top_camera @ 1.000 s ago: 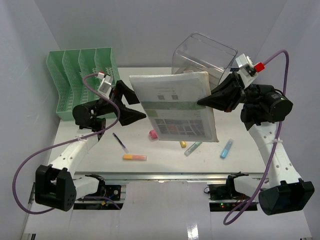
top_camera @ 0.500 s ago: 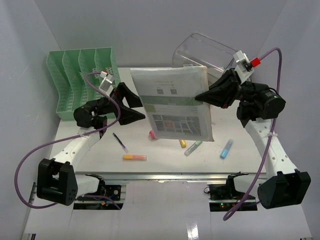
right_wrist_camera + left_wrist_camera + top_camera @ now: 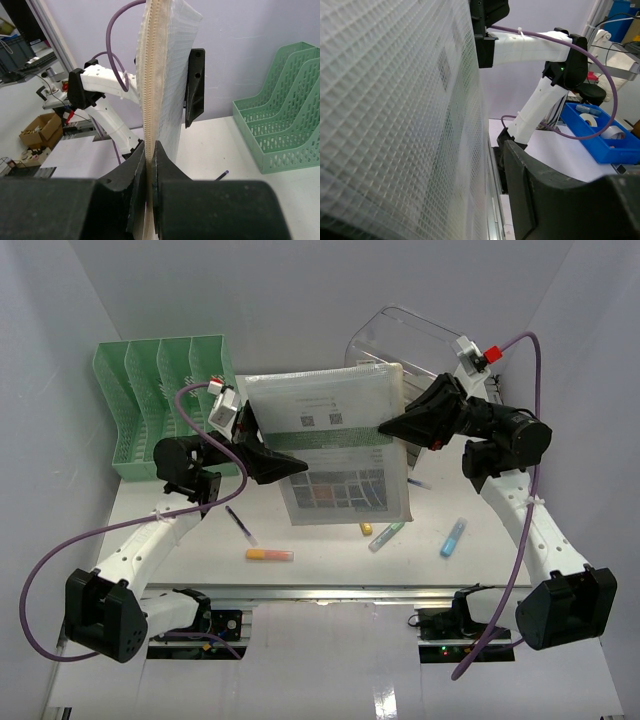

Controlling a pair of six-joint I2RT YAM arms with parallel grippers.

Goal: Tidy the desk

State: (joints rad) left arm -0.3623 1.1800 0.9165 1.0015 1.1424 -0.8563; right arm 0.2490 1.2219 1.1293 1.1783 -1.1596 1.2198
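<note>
Straddling the mesh pouch (image 3: pixel 340 410) edge now, left pincer (image 3: pixel 285 452) has narrowed.

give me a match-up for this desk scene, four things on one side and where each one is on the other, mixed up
Things:
1. mesh pouch
2. green file rack
3. clear plastic box
4. blue marker

Places:
A. lying flat on the desk, front right
B. back left corner
C. held up off the desk, pinched at its edge by the right gripper
D. back right corner

Pairs: 1-C, 2-B, 3-D, 4-A
</note>
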